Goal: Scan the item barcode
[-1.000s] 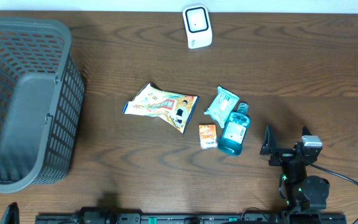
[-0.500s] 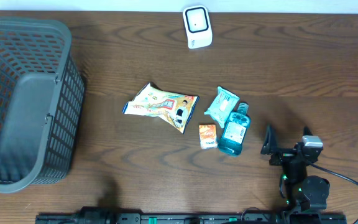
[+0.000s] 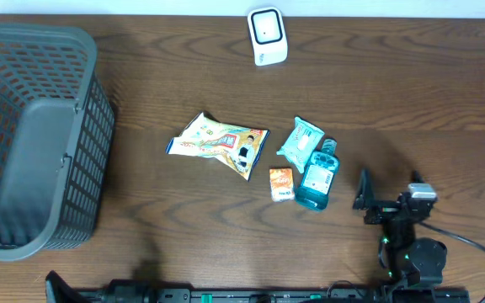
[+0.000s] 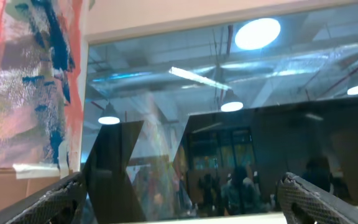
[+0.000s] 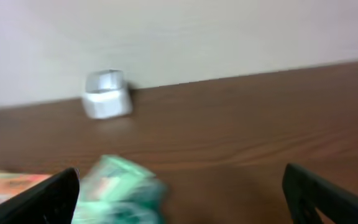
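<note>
Wooden table point(image 3: 445, 109): bare right of and ahead of right gripper point(image 3: 388, 192), jaws wide, empty. Teal bottle point(image 3: 317, 178) just ahead-left, packed tight with orange box point(image 3: 282, 183) and green pack point(image 3: 299, 141). A grab there likely knocks neighbours. Scanner point(image 3: 267, 35) far ahead, near back edge. Left gripper point(image 4: 185, 202) wide, aimed upward.

Evenly and brightly lit from above in the overhead view, sharp throughout, with soft shadows on the dark counter point(image 3: 183, 93) beside the basket point(image 3: 91, 168). Blurred in the right wrist view, with a smeared white scanner point(image 5: 107, 94) and green packet point(image 5: 124, 186). Dim in the left wrist view, with glare off round ceiling lamps point(image 4: 257, 33).
</note>
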Controlling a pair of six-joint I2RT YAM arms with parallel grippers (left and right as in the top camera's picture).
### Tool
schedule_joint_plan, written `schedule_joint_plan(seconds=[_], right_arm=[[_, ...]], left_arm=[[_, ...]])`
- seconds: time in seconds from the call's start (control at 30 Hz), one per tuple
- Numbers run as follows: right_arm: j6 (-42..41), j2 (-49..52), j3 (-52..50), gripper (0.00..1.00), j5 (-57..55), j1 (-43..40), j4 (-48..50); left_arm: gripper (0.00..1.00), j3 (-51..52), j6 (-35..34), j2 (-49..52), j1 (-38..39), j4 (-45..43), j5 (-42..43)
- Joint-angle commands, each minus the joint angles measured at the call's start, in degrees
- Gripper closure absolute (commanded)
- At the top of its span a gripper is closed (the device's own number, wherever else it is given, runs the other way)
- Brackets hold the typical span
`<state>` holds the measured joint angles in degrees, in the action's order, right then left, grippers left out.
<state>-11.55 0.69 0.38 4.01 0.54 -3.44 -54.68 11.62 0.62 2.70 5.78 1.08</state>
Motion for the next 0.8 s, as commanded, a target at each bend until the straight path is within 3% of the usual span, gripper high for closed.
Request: schedule_joint_plan(seconds=[0.0,0.13,0.3,0.43,0.77], right_arm=[[-23.71,-0.28,-0.07,0.01,17.4,-0.07,0.72],[-35.28,-0.31,-0.07,0.01,21.29,-0.07,1.03],[-38.38,-0.31,-0.07,0.01,26.36,-0.07,1.14],[-30.45,-0.31,-0.07,0.01,33.44,-0.07,5.11],[-30.8,-0.28,2.69,0.01,34.1,-0.07,7.76]], left_arm=[[0.02,1.33,-1.25,0.61,0.24,-3.61,-0.96],[0.02,3.45,-9.18,0.72,0.24,-4.28,-1.51],[0.02,8.81,-31.52,0.72,0.24,1.81,-5.88],[0.02,14.69,-32.09,0.72,0.24,1.22,-5.86],[0.02,33.51,-32.11,0.72,0.24,-2.43,-0.02]])
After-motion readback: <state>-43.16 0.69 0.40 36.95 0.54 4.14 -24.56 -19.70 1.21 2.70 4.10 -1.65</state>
